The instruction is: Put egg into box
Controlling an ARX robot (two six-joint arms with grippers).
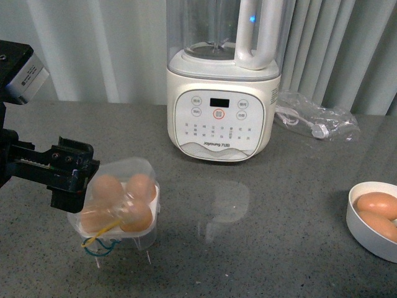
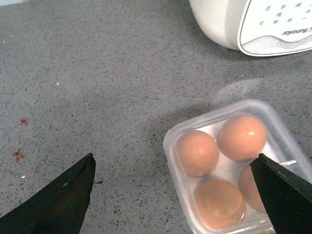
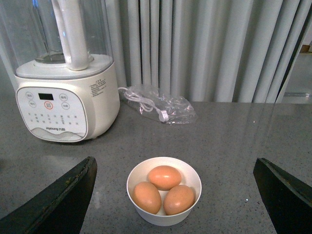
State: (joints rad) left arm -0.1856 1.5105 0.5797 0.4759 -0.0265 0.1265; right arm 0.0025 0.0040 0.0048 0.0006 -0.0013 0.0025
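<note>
Egg (image 3: 165, 176) topmost of three in white bowl (image 3: 141, 173), lower centre of right wrist view: light, smooth, brittle; best taken across the middle with gentle squeeze. Box (image 1: 150, 197) at lower left of front view, all four hollows filled. Left gripper (image 2: 175, 195) and right gripper (image 3: 175, 195) both spread wide, holding nothing.

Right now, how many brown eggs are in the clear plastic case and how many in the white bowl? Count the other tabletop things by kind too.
Smooth orange-brown eggs in the clear plastic four-hollow egg case: 4
Orange-brown eggs in the round white bowl: 3
Clear egg case: 1
White bowl: 1
Cream-white blender: 1
Clear plastic bag holding a white cable: 1
Total: 11
</note>
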